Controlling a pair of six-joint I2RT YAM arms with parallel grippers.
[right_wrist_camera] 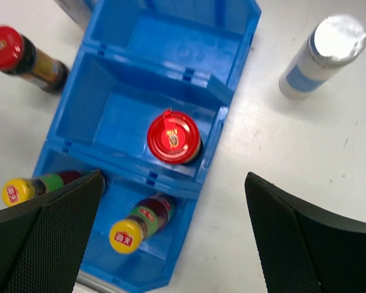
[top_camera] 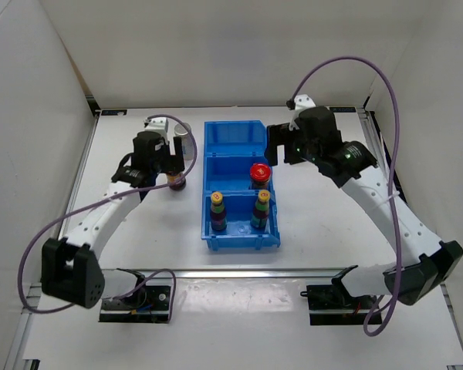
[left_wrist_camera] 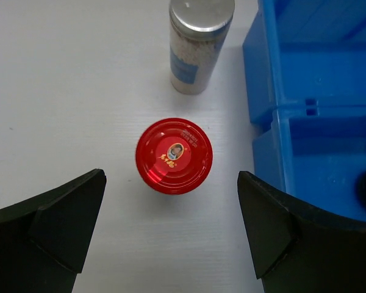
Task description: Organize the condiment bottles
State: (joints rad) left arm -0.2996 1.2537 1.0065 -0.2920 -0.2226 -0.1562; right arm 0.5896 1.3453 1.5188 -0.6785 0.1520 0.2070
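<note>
- Near compartment of the blue bin (top_camera: pixel 233 142): both yellow-capped bottles (top_camera: pixel 217 210) stand upright, one at its left side, one at its right. We judge that pair done.
- Middle compartment of the bin: one red-lidded jar (top_camera: pixel 259 173) stands by the right wall. The space to its left is free.
- Left of the bin, level with the middle compartment and apart from its wall: the loose red-lidded jar (left_wrist_camera: pixel 174 155) stands upright on the counter (top_camera: pixel 316 223).
- The left tool (left_wrist_camera: pixel 171 177) hangs straight above that loose jar. It is spread wide, with a jaw on either side of the lid and a clear gap each way, and it grips nothing.
- The right tool (right_wrist_camera: pixel 174 177) hovers high over the bin's right side, likewise spread wide with nothing in it.
- Left of the bin's far compartment, just beyond the loose jar: the left silver-topped cylinder (left_wrist_camera: pixel 198 46) stands upright on the counter.
- Right of the bin's far compartment: the right silver-topped cylinder (right_wrist_camera: pixel 326 55) shows only from the right wrist, since the arm hides it from above.
- Far compartment of the bin: we see nothing in it.
- Our reading is that the step in hand is the pick of the loose jar, to join its twin.
- The next move calls for a straight descent until the pads pass below the lid, then a closing on the jar body. After that comes a lift that clears the bin wall and a set-down in the free left half of the middle compartment.
- The cylinders would likely follow into the far compartment.
</note>
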